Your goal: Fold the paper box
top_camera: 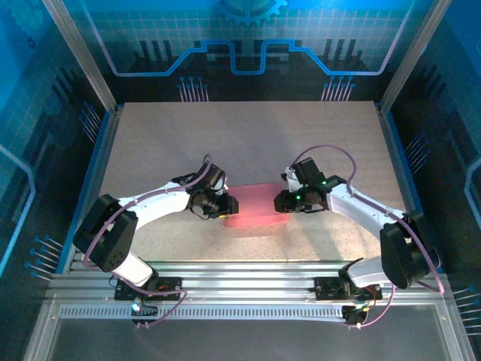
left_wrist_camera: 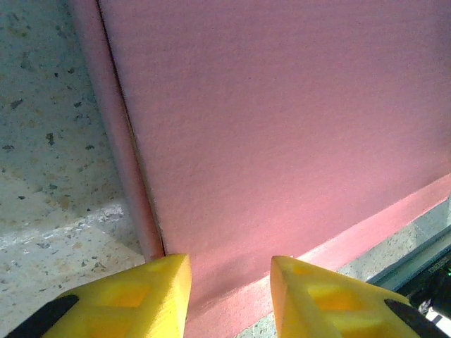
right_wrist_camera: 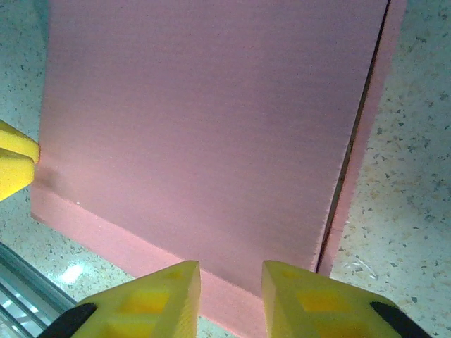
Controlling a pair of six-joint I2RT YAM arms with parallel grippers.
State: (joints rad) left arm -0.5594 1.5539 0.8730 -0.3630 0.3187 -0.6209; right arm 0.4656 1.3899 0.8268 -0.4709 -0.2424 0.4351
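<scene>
The paper box (top_camera: 255,204) is a closed pink shallow box lying flat in the middle of the table, its lid flap down (left_wrist_camera: 282,127) (right_wrist_camera: 197,127). My left gripper (top_camera: 216,204) is at its left end. In the left wrist view its yellow fingers (left_wrist_camera: 231,282) stand apart over the lid's near edge, with nothing pinched between them. My right gripper (top_camera: 284,201) is at the box's right end; its fingers (right_wrist_camera: 231,282) are likewise apart above the lid edge. A side flap edge (right_wrist_camera: 366,141) shows beside the lid. The left gripper's yellow fingertip (right_wrist_camera: 14,165) is at the box's left end.
The speckled table (top_camera: 248,135) stretches beyond the box toward the back wall. Aluminium rails (top_camera: 248,274) run along the near edge, just in front of the box. Blue side frames (top_camera: 90,173) border the table left and right.
</scene>
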